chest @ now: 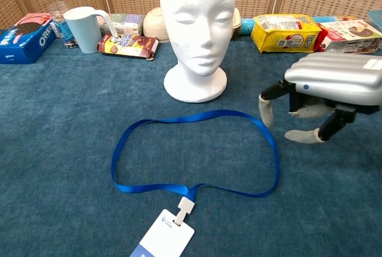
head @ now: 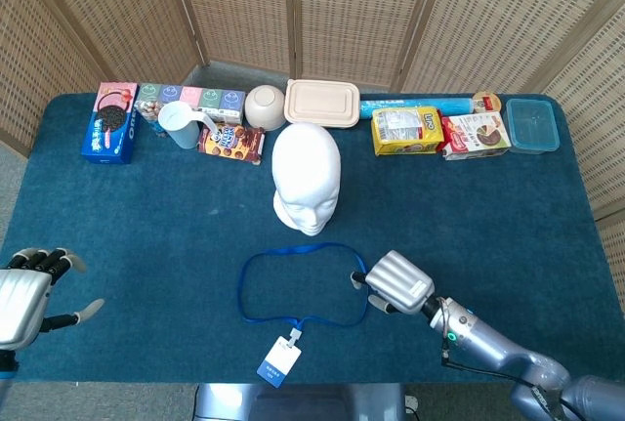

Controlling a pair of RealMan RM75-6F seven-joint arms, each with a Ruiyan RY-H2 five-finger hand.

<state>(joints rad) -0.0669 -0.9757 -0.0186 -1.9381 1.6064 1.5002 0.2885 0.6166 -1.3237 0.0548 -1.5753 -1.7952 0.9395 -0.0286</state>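
Two hands are showing in the head view: the right hand [head: 395, 282] is hovering just beside the right end of the blue lanyard [head: 305, 284], its fingers [head: 360, 277] spread and pointing toward the strap, holding nothing, and whether a fingertip is touching the strap cannot be told from above. The lanyard is lying as a flat loop on the blue table [head: 146, 206] in front of the white foam head [head: 306, 178], with its badge [head: 278, 359] resting near the front edge. The left hand [head: 24, 292] is sitting well apart at the table's front left corner, fingers apart and gripping nothing. Along the far edge, a blue cookie box [head: 110, 121], a pale cup [head: 181, 124], a bowl [head: 264, 105], a beige lidded container [head: 322, 102], a yellow snack bag [head: 407, 130] and a blue-lidded tub [head: 532, 124] are standing in a row. Moving to the chest view, the right hand [chest: 325, 93] is hanging above the table at the right, its pale fingertips [chest: 265, 110] pointing down just beside the lanyard's [chest: 197, 152] right bend and looking slightly clear of it. The foam head [chest: 197, 27] is standing upright just behind the loop, and the badge [chest: 164, 237] is lying at the bottom edge. The left hand is out of this view.
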